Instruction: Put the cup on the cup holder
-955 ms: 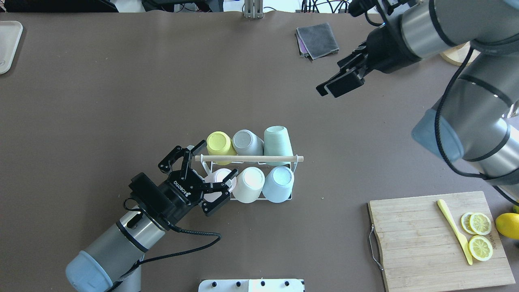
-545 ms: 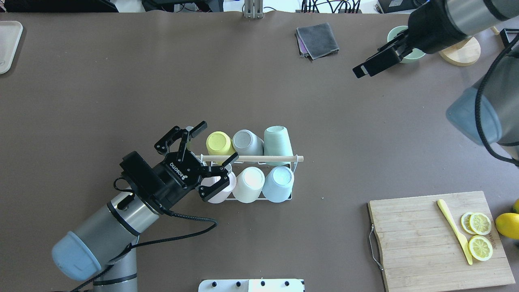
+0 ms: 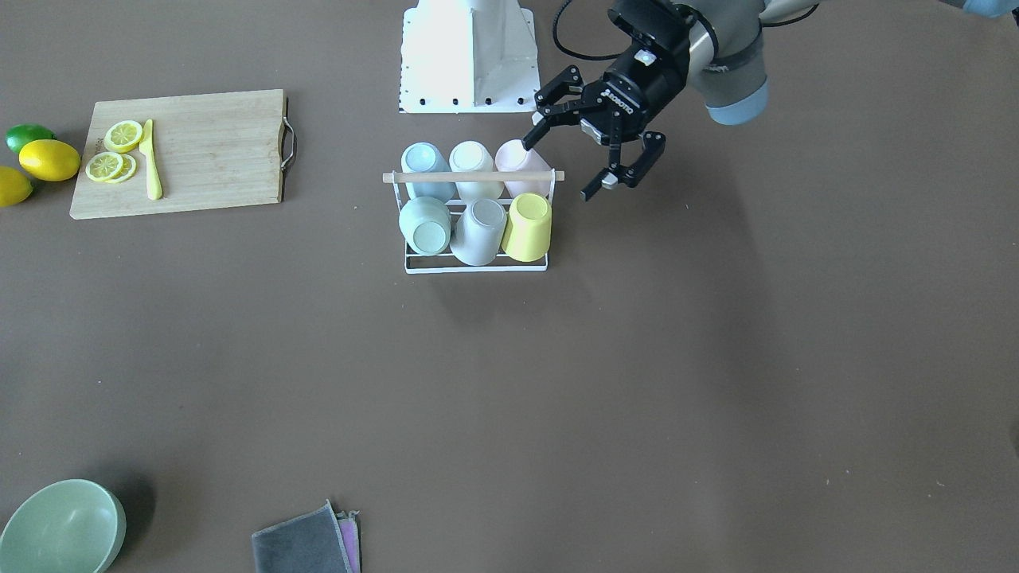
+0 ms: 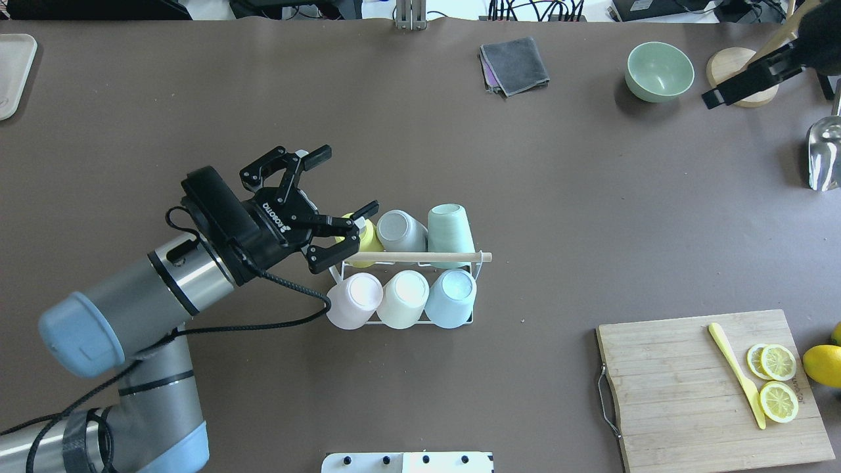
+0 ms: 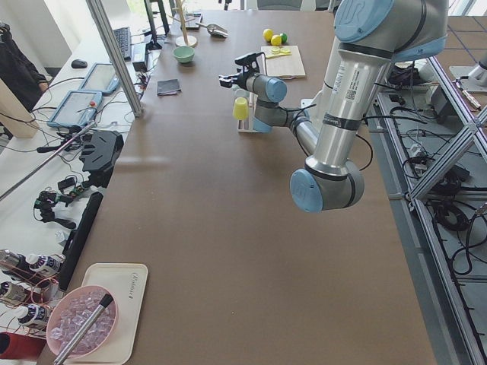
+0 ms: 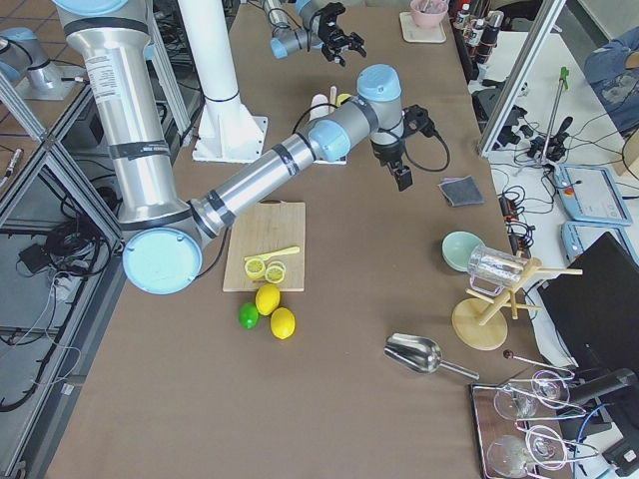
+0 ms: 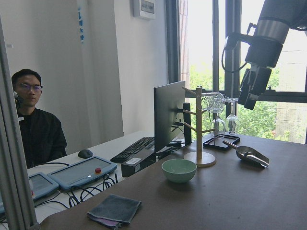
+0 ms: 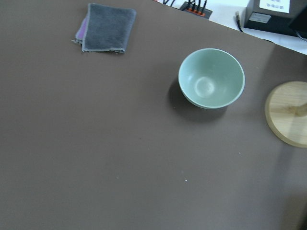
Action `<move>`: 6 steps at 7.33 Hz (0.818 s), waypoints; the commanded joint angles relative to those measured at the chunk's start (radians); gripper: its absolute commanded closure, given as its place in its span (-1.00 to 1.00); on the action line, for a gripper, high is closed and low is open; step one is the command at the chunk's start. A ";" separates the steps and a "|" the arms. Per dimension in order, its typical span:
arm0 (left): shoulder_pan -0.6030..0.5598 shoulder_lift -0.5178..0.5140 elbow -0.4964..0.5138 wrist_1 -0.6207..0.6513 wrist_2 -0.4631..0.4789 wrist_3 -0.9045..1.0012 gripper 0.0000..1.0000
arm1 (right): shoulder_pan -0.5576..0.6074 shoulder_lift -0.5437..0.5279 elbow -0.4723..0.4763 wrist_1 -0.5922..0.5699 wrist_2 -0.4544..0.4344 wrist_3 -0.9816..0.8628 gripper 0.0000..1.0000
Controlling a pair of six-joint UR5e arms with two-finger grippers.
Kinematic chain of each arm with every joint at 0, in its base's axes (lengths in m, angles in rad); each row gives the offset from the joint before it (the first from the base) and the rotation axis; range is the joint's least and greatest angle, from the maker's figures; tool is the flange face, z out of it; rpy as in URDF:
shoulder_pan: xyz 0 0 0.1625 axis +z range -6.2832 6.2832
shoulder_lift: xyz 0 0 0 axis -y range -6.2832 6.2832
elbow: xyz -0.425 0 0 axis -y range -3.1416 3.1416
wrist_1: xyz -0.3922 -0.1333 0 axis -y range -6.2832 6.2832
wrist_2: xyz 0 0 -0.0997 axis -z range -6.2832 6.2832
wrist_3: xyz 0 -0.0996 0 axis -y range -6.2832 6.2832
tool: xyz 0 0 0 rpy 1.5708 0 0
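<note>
Well, the pink cup (image 4: 355,299) is sitting upside down on the holder (image 4: 420,322), at the left end of the row nearer the robot. A cream cup (image 4: 402,299) and a blue cup (image 4: 451,297) are filling out that row. A yellow cup (image 4: 366,240), a grey cup (image 4: 399,230) and a green cup (image 4: 450,226) are leaning on the far row, behind the wooden rod (image 4: 427,255). The left gripper (image 4: 345,184) is hovering above the holder's left end, jaws spread wide and gripping nothing. The right gripper (image 4: 715,98) is hanging far off beside the bowl (image 4: 659,71); whether its fingers are parted or closed I cannot tell. A grey cloth (image 4: 514,64) is lying near the table's far edge.
</note>
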 commanded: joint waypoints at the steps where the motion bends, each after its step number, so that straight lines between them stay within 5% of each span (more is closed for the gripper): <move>1: -0.105 0.045 0.003 0.158 -0.086 -0.064 -0.96 | 0.138 -0.174 -0.008 -0.002 0.028 -0.044 -1.00; 4: -0.136 0.051 0.017 0.401 -0.125 -0.053 -0.96 | 0.282 -0.412 -0.184 -0.002 0.022 -0.256 -1.00; 6: -0.141 0.056 0.011 0.515 -0.220 -0.053 -0.96 | 0.287 -0.402 -0.351 0.003 0.013 -0.257 -1.00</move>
